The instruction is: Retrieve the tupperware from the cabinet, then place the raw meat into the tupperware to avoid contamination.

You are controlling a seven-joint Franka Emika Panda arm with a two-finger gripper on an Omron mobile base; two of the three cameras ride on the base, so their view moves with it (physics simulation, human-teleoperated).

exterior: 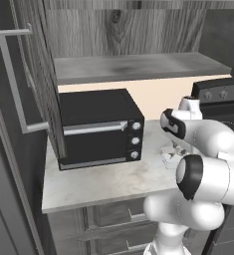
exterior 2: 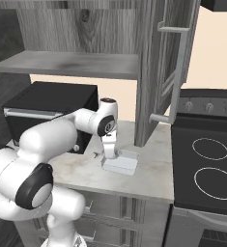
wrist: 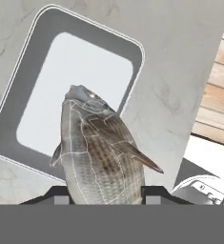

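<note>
In the hand view, the raw meat (wrist: 101,157), a grey-tan scaled fish, sits between my gripper's (wrist: 104,194) dark fingertips (wrist: 61,194), head pointing away. The gripper is shut on it. Right below lies the tupperware (wrist: 85,62), an open shallow whitish box on the marble counter. From the right base view, the gripper (exterior 2: 109,153) points straight down over the left end of the tupperware (exterior 2: 122,164). I cannot tell whether the meat touches the box. The cabinet (exterior 2: 158,62) stands open above the counter, its door (exterior: 36,74) swung out.
A black toaster oven (exterior: 98,127) with three knobs stands on the counter (exterior: 103,182) left of the box. The cabinet's bare shelf (exterior: 138,67) hangs above. A black stove (exterior 2: 209,154) adjoins the counter on the right. Drawers (exterior 2: 110,212) lie below the counter edge.
</note>
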